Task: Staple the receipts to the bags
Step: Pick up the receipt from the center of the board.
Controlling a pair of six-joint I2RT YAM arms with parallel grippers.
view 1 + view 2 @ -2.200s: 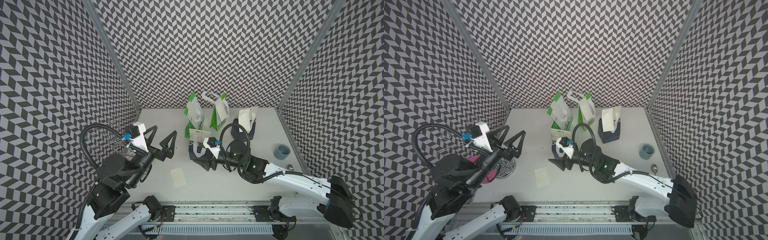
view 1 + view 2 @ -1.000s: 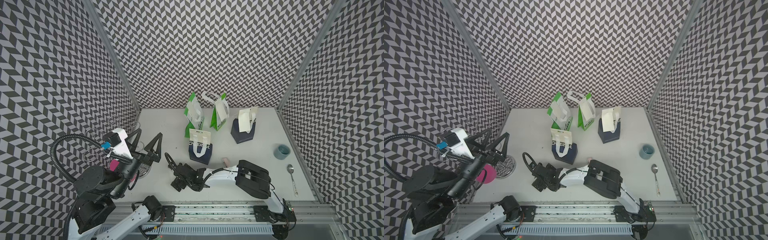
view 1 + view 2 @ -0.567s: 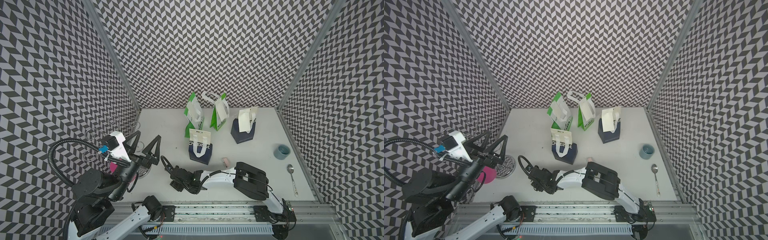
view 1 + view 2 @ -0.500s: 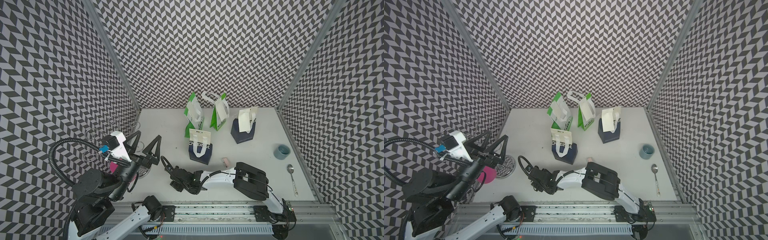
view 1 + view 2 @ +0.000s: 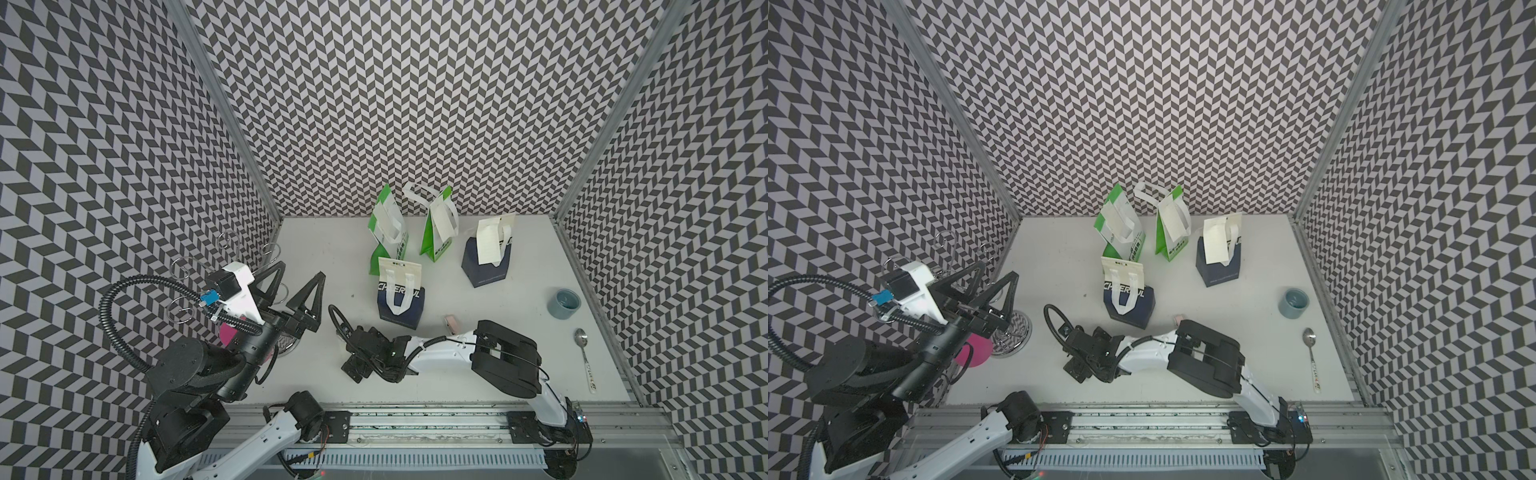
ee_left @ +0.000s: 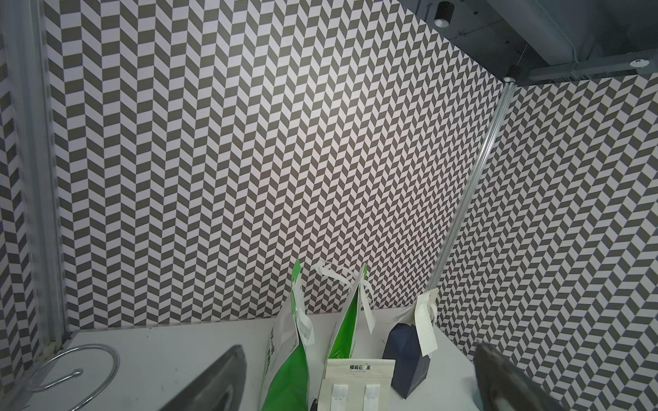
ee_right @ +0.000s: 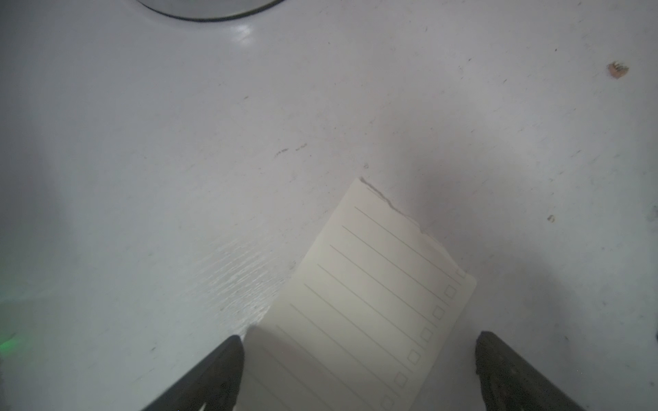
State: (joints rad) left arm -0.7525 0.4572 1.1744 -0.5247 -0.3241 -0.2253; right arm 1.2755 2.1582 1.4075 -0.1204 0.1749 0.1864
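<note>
Right gripper (image 7: 358, 340): bare table (image 7: 249, 142) ahead, round stand base (image 7: 206, 7) beyond; receipt (image 7: 374, 302) lies flat between its spread fingers.

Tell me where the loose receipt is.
In the right wrist view the loose receipt lies flat on the table under the open right gripper; in both top views that gripper hides it, in front and left of the nearest navy bag.

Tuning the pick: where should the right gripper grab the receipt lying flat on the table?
Take the receipt across its narrow width, at the untorn end beneath the right gripper. Come straight down: it lies flat on the table, so no edge shows from the side. The open jaws straddle it; pinching inward should buckle it up.
</note>
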